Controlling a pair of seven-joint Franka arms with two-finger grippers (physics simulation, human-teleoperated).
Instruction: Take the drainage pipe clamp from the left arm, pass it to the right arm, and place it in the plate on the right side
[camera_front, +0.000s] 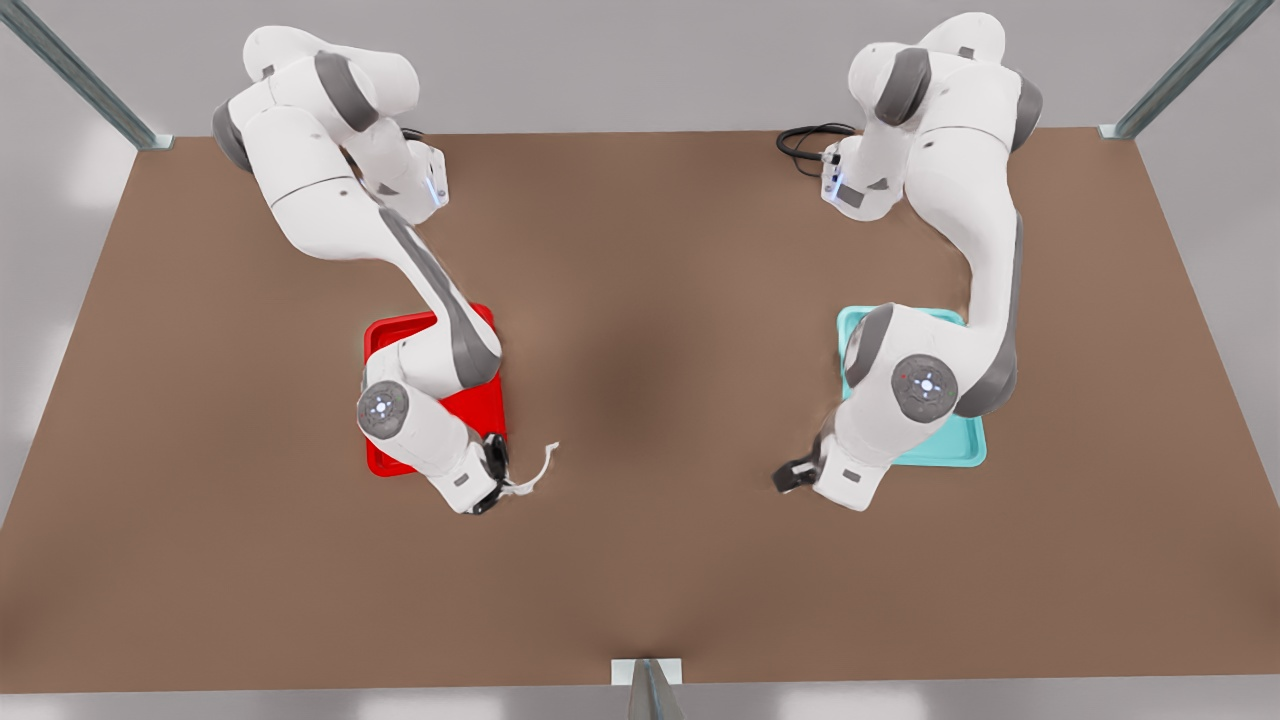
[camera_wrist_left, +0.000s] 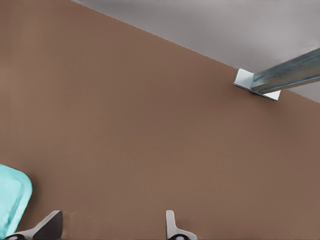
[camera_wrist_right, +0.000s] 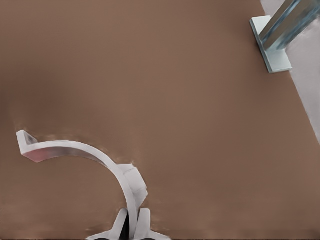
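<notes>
Right gripper (camera_front: 500, 488) is pinching the drainage pipe clamp (camera_front: 535, 470) by one end tab, jaws closed on it; the arc is sticking out past the fingers, away from the plate (camera_front: 480, 400), which is sitting just behind this arm's wrist. Left gripper (camera_front: 790, 474) is waiting with jaws wide apart and empty, by the teal tray (camera_front: 960, 445).

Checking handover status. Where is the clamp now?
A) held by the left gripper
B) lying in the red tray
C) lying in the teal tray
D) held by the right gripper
D: the right gripper has its jaws shut on the drainage pipe clamp, beside the red plate; the left gripper is open.
</notes>
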